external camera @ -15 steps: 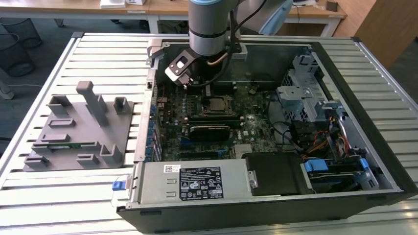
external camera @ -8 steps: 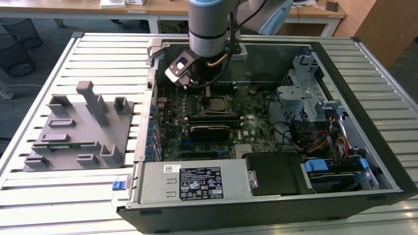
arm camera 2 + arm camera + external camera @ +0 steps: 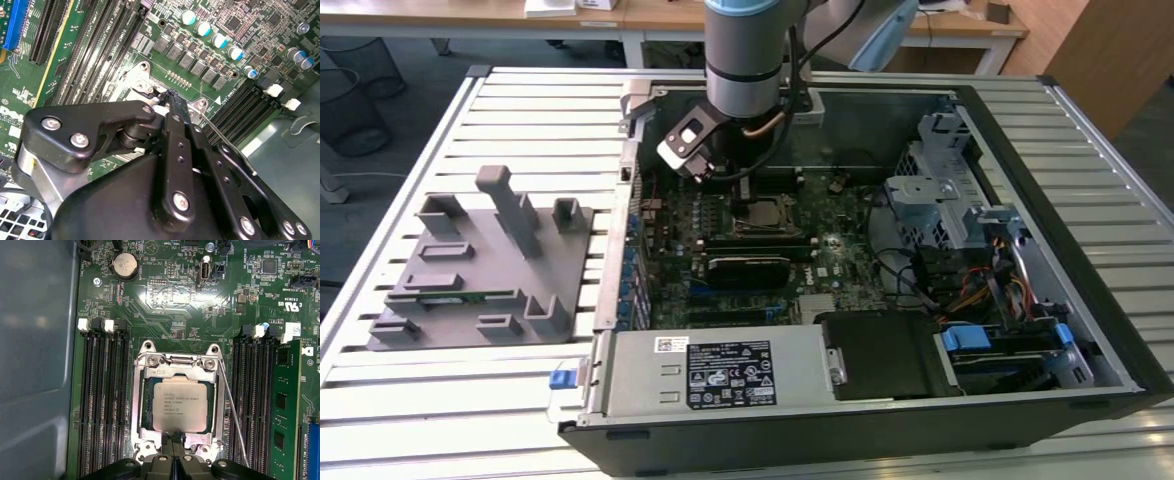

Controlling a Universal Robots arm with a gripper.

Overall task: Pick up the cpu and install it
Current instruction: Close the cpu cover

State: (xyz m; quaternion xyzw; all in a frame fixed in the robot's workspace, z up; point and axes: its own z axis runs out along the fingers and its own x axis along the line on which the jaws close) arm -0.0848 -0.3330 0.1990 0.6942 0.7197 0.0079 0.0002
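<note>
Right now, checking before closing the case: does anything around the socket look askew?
The shiny silver square cpu lies straight inside the steel socket frame. Only the thin metal lever beside it stands out: it slants away from the frame, apparently unlatched.

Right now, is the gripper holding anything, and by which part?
Nothing, it seems. The cpu lies flat in its socket frame; the gripper has its jaws shut together by the cpu's edge.
</note>
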